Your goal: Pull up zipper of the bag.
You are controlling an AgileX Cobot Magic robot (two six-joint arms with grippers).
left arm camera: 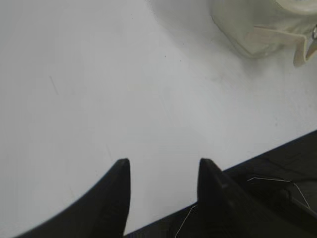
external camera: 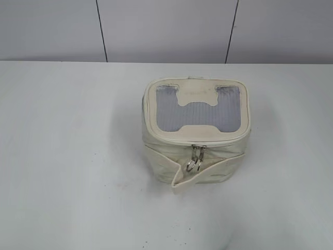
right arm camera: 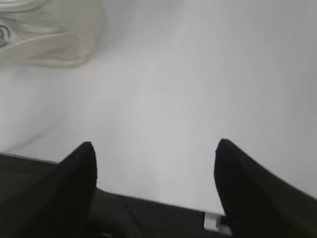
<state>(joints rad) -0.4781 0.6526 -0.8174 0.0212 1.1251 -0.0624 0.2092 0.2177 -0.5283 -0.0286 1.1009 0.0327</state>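
Observation:
The cream-white boxy bag stands on the white table, its lid with the grey ribbed panel and H-shaped patch facing up. The zipper runs round the lid rim; its silver ring pulls hang at the front middle, above the wide cream strap. The bag shows at the top right of the left wrist view and at the top left of the right wrist view. My left gripper and my right gripper are both open and empty, near the table's front edge, far from the bag. Neither shows in the exterior view.
The white table spreads round the bag. A grey panelled wall stands behind it. The table's front edge and dark floor show in both wrist views.

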